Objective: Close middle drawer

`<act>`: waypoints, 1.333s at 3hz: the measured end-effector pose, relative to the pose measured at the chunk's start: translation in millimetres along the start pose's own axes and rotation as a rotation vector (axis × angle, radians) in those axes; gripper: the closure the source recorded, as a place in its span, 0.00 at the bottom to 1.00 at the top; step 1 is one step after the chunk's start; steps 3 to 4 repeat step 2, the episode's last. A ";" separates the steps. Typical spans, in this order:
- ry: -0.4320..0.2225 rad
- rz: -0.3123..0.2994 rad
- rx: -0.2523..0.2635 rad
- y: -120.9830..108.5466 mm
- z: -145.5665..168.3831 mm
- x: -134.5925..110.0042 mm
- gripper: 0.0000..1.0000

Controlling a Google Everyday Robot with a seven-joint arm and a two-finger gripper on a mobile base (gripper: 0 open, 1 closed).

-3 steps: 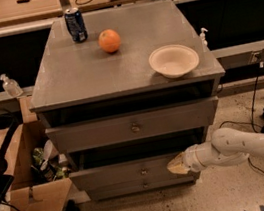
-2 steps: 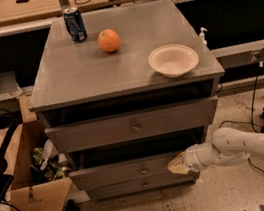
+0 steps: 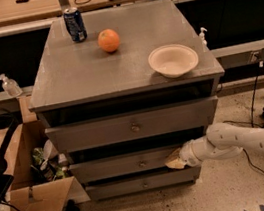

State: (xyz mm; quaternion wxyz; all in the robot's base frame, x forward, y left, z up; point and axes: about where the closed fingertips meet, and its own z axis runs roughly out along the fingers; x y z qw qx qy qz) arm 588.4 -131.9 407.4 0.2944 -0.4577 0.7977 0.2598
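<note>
The gripper (image 3: 175, 162) rests against the middle drawer (image 3: 117, 165) front, at 3 o'clock from its knob (image 3: 142, 164). The gripper is shut. The drawer sits slightly out under the top drawer (image 3: 91, 133).

No legible text
No writing can be read, even on the blue can (image 3: 75, 25) at upper left; the gripper (image 3: 175, 162) is seen lower right of centre, at the right end of the middle drawer (image 3: 122, 164).

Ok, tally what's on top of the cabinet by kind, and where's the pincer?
Soda can: 1
Orange: 1
Bowl: 1
Total: 3
Pincer: at the right end of the middle drawer front.
</note>
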 end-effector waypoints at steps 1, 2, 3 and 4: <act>0.002 0.018 -0.004 -22.4 13.3 -8.7 1.00; 0.002 0.018 -0.004 -22.4 13.3 -8.7 1.00; 0.002 0.018 -0.004 -22.4 13.3 -8.7 1.00; 0.002 0.018 -0.004 -22.4 13.3 -8.7 1.00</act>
